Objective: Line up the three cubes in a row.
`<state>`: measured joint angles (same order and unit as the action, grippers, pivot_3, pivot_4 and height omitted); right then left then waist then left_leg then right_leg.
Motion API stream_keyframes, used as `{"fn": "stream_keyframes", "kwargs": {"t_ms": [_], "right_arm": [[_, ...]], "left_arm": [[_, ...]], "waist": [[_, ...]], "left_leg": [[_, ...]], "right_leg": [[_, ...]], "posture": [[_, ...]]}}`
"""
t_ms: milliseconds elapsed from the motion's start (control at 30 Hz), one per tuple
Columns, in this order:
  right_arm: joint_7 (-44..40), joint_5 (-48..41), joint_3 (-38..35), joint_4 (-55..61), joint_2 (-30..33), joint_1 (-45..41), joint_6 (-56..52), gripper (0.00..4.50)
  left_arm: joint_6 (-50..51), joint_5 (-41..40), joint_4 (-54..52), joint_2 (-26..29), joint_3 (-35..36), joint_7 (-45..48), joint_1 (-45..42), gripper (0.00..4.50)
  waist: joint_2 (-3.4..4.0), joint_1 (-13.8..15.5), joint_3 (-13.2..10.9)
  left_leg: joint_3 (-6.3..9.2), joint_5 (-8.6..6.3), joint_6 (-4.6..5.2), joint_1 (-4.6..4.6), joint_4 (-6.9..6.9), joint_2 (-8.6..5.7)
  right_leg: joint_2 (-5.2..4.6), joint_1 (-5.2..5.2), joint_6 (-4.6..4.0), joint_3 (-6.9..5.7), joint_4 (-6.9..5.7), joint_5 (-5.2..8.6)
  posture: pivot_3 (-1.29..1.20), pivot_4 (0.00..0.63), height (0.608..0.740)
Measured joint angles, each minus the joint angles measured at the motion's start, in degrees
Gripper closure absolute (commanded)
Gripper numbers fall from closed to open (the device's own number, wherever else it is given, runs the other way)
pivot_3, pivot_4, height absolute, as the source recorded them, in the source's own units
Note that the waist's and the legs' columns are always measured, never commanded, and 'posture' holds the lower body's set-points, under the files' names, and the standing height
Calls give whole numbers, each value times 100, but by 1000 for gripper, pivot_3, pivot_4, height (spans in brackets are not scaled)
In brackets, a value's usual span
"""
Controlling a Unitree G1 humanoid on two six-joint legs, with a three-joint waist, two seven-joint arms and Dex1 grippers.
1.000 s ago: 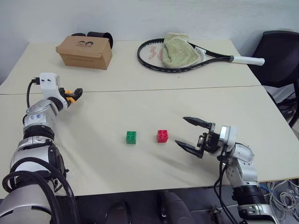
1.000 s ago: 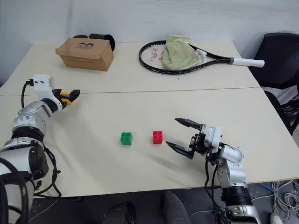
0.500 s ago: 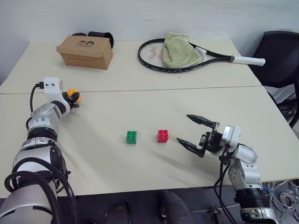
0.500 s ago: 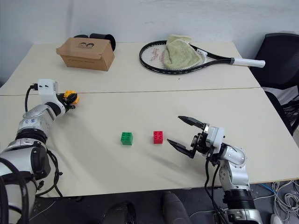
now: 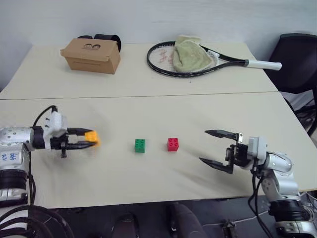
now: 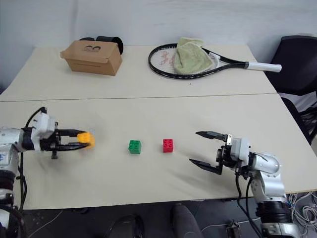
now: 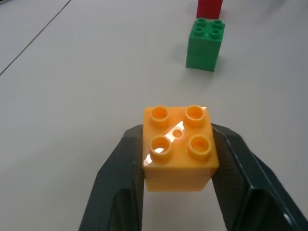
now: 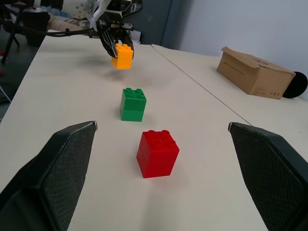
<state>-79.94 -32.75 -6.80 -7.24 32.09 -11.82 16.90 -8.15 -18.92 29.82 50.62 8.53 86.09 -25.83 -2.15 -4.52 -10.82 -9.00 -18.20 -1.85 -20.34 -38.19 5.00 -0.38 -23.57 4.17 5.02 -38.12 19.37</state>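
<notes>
A: Head view?
B: My left tool [image 5: 88,140] is clamped on the orange cube [image 5: 91,137], off the bench [image 5: 148,109], at nine o'clock of the green cube [image 5: 139,145]. Green and red cube [image 5: 173,144] already sit side by side.
A: Wrist views?
B: Orange faces green, open bench between. My right tool [image 8: 161,139] gapes wide, empty. Racket [image 5: 198,58] and cardboard box [image 5: 91,54] lie far off at twelve.

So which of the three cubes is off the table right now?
The orange-yellow cube, pinched between the left gripper's fingers above the table. The green cube and red cube sit on the tabletop, untouched.
</notes>
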Motion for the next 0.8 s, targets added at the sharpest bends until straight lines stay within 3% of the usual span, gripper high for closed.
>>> {"fn": "stream_keyframes", "kwargs": {"t_ms": [533, 800], "right_arm": [[488, -39, -18, 1086, 120, 185, -919, 0], [702, -27, -18, 1314, 123, 216, -1085, 0]], "left_arm": [[-1028, -21, 1145, -589, -1496, 1, -929, 3000], [-1144, 19, 1440, -434, -1741, 1, -937, 483]], "waist": [[1, -29, 0], [1, -24, 0]], "left_leg": [[50, -4, 8, -5, 2, -12], [50, -5, 10, -8, 2, -12]], "right_leg": [[2, -2, 3, -5, 6, -2], [2, -5, 3, -9, 9, -2]], "posture": [[0, 150, 740], [0, 150, 740]]}}
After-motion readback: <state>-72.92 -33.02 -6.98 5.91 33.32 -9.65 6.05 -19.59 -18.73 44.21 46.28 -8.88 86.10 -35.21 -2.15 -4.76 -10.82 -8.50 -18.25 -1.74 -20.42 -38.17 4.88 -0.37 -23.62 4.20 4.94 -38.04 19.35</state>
